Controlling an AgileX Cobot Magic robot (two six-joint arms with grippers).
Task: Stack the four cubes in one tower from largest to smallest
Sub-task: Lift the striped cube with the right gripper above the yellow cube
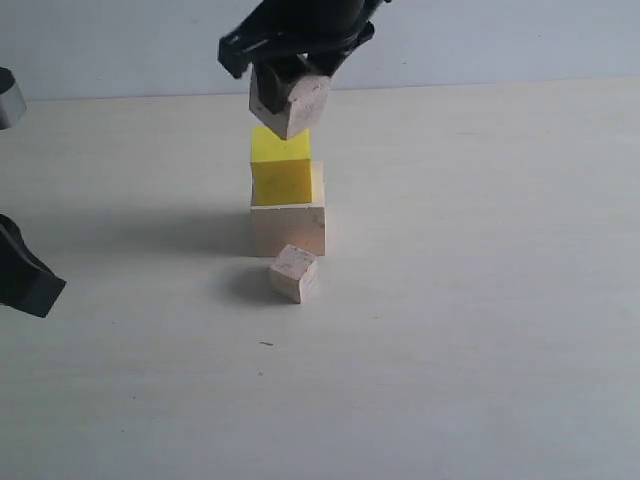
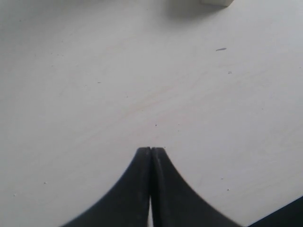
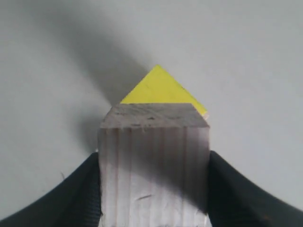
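Note:
The largest pale wood cube (image 1: 289, 229) stands on the table with the yellow cube (image 1: 281, 167) on top of it. Just above the yellow cube (image 3: 161, 87) hangs the layered-grain wood cube (image 1: 292, 103) (image 3: 154, 165), tilted, with my right gripper (image 1: 288, 75) (image 3: 154, 179) shut on its two sides. The smallest pale wood cube (image 1: 294, 273) lies on the table right in front of the stack, apart from it. My left gripper (image 2: 151, 150) is shut and empty over bare table at the left edge (image 1: 25, 275).
A corner of a pale block (image 2: 218, 2) shows at the edge of the left wrist view. The pale tabletop (image 1: 480, 300) spreads around the stack, with a wall behind it.

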